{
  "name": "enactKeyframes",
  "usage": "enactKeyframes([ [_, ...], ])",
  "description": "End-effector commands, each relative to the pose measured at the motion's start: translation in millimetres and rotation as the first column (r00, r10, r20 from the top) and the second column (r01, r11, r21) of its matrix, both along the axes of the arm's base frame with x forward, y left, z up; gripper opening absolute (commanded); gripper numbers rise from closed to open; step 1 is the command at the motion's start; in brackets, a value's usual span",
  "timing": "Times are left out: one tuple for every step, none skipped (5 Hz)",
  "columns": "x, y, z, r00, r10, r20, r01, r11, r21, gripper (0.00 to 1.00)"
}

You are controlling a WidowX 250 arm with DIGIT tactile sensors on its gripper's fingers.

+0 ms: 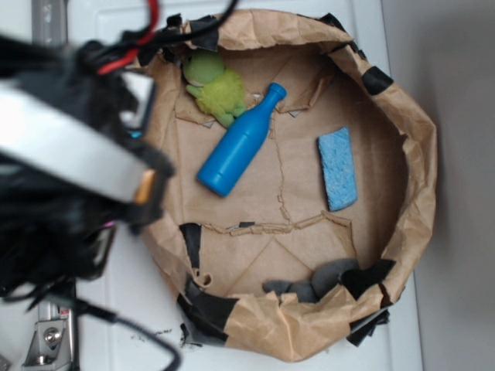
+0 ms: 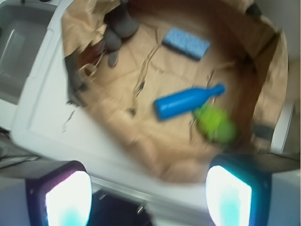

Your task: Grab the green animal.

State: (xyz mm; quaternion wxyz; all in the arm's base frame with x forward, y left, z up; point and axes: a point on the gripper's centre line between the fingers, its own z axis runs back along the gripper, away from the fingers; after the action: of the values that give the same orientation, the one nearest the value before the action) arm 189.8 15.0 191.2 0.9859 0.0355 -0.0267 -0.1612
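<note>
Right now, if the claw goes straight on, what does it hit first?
Probably the near brown paper wall. The open claw points there; the green animal sits farther in, rightward. Depth unclear.

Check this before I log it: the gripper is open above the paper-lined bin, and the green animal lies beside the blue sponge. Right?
Not quite. The green animal lies beside the blue bottle, not the blue sponge, which sits apart; the exterior view shows it. The gripper is open.
</note>
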Motion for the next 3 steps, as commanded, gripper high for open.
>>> enactKeyframes([
  [44.9, 26.3, -51.6, 0.989, -0.143, -0.033, 0.146, 0.981, 0.126, 1.0],
  [52.6, 31.9, -86.9, 0.965, -0.243, -0.097, 0.255, 0.957, 0.141, 1.0],
  [53.3, 41.7, -112.1, 0.932, -0.342, -0.121, 0.357, 0.924, 0.138, 1.0],
])
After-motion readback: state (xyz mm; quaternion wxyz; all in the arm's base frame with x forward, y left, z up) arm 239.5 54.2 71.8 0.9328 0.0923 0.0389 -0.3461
